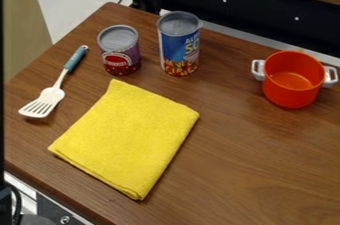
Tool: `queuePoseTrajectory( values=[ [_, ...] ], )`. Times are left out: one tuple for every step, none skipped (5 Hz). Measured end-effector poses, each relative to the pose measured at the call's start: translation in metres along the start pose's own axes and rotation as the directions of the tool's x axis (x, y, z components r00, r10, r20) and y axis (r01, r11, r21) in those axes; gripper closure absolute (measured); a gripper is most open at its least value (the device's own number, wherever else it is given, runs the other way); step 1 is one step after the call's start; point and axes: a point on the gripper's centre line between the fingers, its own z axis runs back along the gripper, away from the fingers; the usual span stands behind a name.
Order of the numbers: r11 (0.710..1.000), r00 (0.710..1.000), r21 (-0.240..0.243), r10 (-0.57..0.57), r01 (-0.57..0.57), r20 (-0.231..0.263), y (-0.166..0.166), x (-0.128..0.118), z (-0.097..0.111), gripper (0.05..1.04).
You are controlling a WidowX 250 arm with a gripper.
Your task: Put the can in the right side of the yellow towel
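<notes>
we see the yellow towel (126,139) near, on the counter (266,169); beyond it stand a short can (121,52) and, just right, a taller can (179,45), lettering on both. we can't tell how wide the claw is.

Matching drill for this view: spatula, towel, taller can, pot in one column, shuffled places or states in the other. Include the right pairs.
Things:
1. Spatula
2. Towel
3. Taller can
4. Pot

Places or states:
A. Upright, between the shorter can and the item with two white handles
B. Folded, lying flat
C. Open-topped, at the right of the view
D. Lying with its slotted end toward the camera

Pairs: 1-D, 2-B, 3-A, 4-C
</notes>
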Motion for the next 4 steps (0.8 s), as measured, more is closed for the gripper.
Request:
queuePoseTrajectory(
  values=[
    [1.000,1.000,0.002,0.004,-0.004,0.000,0.001,-0.001,-0.003,0.085],
    [0.999,1.000,0.032,-0.012,0.012,0.005,0.007,-0.007,-0.009,0.085],
    [0.996,0.998,0.071,-0.047,0.049,-0.032,0.014,-0.021,-0.016,0.085],
    [0.994,0.996,0.095,-0.050,0.057,-0.075,0.016,-0.036,-0.019,0.085]
  ],
)
